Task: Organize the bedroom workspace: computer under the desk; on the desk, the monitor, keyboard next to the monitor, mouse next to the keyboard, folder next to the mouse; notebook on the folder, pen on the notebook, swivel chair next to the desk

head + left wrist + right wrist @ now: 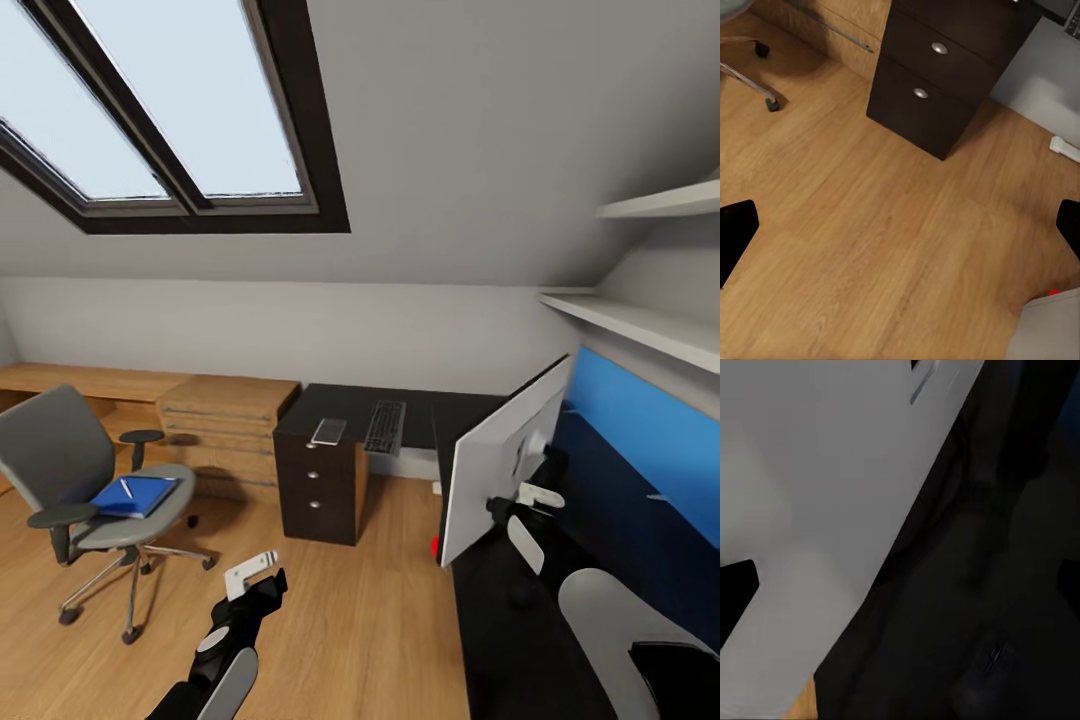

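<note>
Head view: monitor (pixel 500 460) stands on desk (pixel 520 640) before right pincer (pixel 528 508), whose spread I cannot tell

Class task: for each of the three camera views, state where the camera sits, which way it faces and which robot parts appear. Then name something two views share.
Head: high on the robot, facing forward and down at the desk, swivel chair and monitor; both arms show.
Left wrist: on the left arm, facing down at the floor and drawer unit; dark jaw tips at both edges.
Right wrist: on the right arm, close against the monitor over the desk.
Shared: head and left wrist both show the drawer unit.
</note>
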`<state>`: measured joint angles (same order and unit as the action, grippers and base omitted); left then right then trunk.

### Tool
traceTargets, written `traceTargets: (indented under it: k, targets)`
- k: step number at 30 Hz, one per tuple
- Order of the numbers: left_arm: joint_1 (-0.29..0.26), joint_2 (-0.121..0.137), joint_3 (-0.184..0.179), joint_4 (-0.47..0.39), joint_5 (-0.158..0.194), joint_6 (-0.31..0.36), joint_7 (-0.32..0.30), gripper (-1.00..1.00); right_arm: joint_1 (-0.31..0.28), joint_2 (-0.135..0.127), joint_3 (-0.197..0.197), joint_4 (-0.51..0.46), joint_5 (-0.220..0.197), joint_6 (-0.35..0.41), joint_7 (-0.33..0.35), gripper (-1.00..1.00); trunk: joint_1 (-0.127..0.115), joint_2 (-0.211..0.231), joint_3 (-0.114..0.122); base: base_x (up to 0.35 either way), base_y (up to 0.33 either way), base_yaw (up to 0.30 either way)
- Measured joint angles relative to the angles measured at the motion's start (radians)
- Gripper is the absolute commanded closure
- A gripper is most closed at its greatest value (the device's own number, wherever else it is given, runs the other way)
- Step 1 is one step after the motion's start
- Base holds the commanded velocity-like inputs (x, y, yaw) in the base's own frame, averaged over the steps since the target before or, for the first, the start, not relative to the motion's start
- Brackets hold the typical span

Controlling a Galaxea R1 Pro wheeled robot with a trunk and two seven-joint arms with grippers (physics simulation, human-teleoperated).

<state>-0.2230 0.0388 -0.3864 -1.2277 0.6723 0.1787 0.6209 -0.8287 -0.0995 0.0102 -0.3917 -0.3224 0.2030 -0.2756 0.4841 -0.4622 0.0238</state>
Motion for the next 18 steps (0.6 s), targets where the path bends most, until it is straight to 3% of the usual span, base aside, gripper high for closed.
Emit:
traceTargets:
  k: [18]
  targets:
    - [0.000, 0.001, 0.000, 0.000, 0.000, 0.001, 0.001, -1.00, 0.000, -0.002, 0.000, -0.002, -0.001, 0.000, -0.001, -1.00, 0.000, 0.000, -0.002, 0.000, 0.000, 0.019]
